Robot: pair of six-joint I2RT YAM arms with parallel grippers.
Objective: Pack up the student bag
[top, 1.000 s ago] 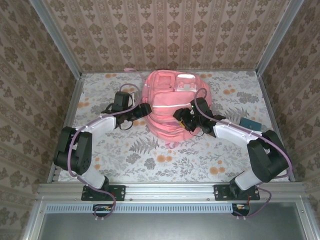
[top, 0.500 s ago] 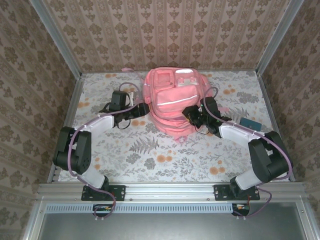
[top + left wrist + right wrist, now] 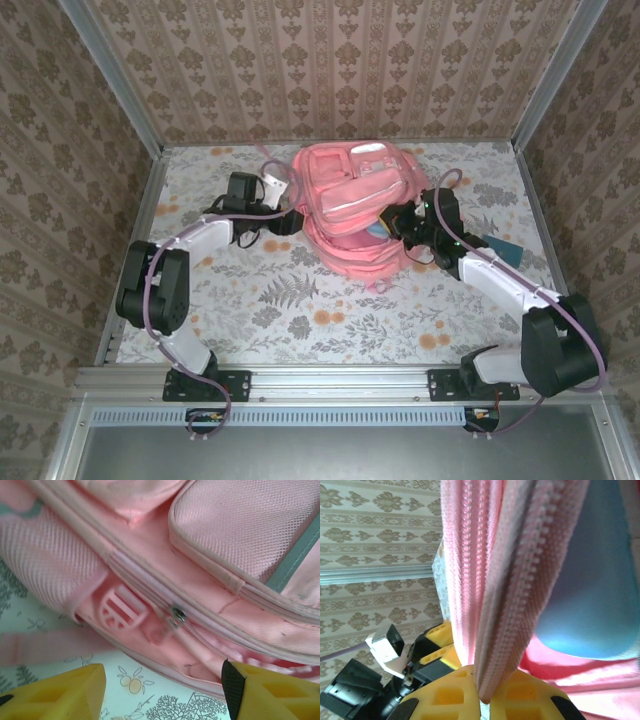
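Student bag (image 3: pixel 345 200) lay on the desk (image 3: pixel 250 300), upper centre of frame.
Right hand (image 3: pixel 402 222) was clamped on its zip edge at frame right; left hand (image 3: pixel 288 222), fingers apart, sat just beside its left flank.

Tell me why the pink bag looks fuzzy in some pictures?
Top external: student bag sharp, evenly lit. Left wrist: mesh crisp, yellow fingers blurred at the edge. Right wrist: zipper edge, pinched in the right gripper, too close, so soft.

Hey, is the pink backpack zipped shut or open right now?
Open: the right end effector pinches an unzipped edge of the backpack, with a blue surface showing inside.
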